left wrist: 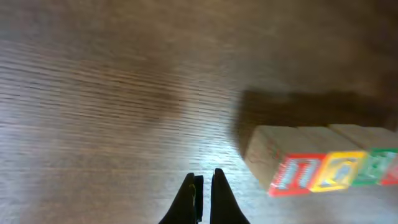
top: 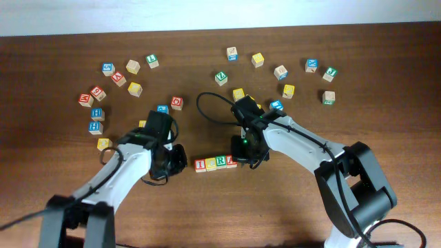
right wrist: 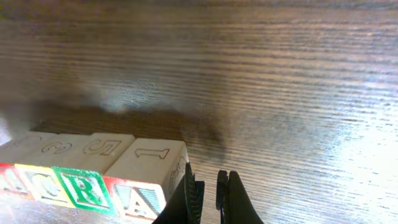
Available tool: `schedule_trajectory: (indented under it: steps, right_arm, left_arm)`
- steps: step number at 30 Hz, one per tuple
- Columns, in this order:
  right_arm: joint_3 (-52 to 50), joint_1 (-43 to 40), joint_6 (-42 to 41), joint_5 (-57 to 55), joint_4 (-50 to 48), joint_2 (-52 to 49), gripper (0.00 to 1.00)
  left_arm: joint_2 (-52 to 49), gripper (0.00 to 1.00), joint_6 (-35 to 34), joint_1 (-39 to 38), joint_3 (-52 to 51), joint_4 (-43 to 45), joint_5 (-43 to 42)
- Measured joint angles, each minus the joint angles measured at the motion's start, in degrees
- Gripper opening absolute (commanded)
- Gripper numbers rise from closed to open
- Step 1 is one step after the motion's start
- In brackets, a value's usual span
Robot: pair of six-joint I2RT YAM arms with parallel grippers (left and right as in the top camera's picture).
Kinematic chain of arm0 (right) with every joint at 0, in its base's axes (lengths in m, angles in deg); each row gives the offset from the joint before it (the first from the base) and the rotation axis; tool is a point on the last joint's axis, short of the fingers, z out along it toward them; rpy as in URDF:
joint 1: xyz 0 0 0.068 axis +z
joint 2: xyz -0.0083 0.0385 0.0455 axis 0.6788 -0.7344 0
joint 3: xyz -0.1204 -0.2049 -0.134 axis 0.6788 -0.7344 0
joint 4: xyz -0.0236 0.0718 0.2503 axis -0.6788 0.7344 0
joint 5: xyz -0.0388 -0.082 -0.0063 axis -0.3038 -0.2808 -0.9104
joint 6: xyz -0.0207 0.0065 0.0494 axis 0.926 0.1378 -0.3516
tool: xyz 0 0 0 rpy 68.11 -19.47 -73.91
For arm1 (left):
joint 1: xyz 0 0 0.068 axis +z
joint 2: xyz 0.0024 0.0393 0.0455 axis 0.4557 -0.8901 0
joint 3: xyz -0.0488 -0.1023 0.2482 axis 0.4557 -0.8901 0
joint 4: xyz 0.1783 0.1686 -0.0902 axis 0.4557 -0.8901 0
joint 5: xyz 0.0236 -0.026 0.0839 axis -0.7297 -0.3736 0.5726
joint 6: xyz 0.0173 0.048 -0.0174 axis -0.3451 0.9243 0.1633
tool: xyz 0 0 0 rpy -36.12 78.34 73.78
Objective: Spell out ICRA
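Wooden ICRA cubes (top: 216, 163) line up between the two arms. The left gripper (left wrist: 204, 179) and right gripper (right wrist: 208, 179) are pressed together, apparently empty.

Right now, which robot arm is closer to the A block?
Right. The right fingers sit beside the A block; the left fingers are beyond the I block at the other end.

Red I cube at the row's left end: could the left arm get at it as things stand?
Probably yes. The left end effector is close beside the I cube, with only bare table between them, though its fingers are shut and would need opening.
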Motion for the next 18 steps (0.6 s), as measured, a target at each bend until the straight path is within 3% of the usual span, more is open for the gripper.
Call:
schedule_trajectory:
  steps: [18]
  right_arm:
    - [0.0,0.0,-0.1,1.2,0.4,0.0,0.04]
  left_arm:
    - [-4.7,0.0,0.0,-3.5,0.0,7.3,-3.9]
